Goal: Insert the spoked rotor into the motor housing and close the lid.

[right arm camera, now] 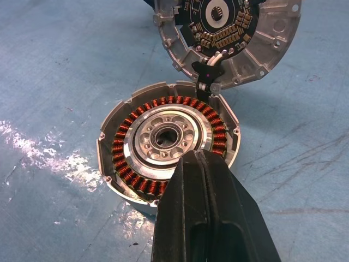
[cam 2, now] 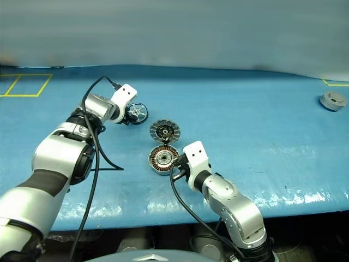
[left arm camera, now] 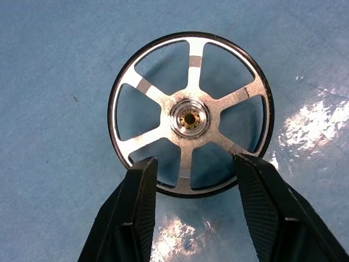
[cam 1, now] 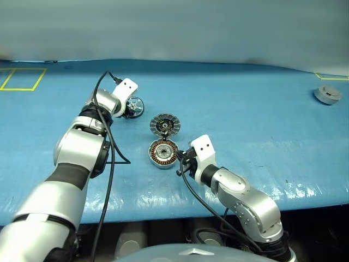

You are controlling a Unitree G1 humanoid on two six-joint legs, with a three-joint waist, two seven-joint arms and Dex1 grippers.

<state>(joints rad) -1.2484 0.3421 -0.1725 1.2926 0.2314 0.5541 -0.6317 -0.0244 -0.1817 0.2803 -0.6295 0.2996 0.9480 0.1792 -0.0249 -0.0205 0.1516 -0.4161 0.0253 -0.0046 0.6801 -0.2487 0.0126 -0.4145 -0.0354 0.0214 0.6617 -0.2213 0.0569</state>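
Rotor pickup: close spread left gripper (left arm camera: 191, 180) squarely across spoked rotor (left arm camera: 190, 113) rim left of and behind motor housing, keeping pressed-together right gripper (right arm camera: 204, 180) braced on motor housing (right arm camera: 169, 143).

Spoked rotor (left arm camera: 190, 114) flat on blue mat (left arm camera: 54, 82), left end effector (left arm camera: 193, 164) fingers straddling near rim, apart

The motor housing (cam 1: 163, 153) lies on the table (cam 1: 262, 120). Just behind it, joined to it, lies the opened lid (cam 1: 164, 125). Left and further back lies the spoked rotor (cam 1: 134, 107). Far right and back sits a puck (cam 1: 328, 94).
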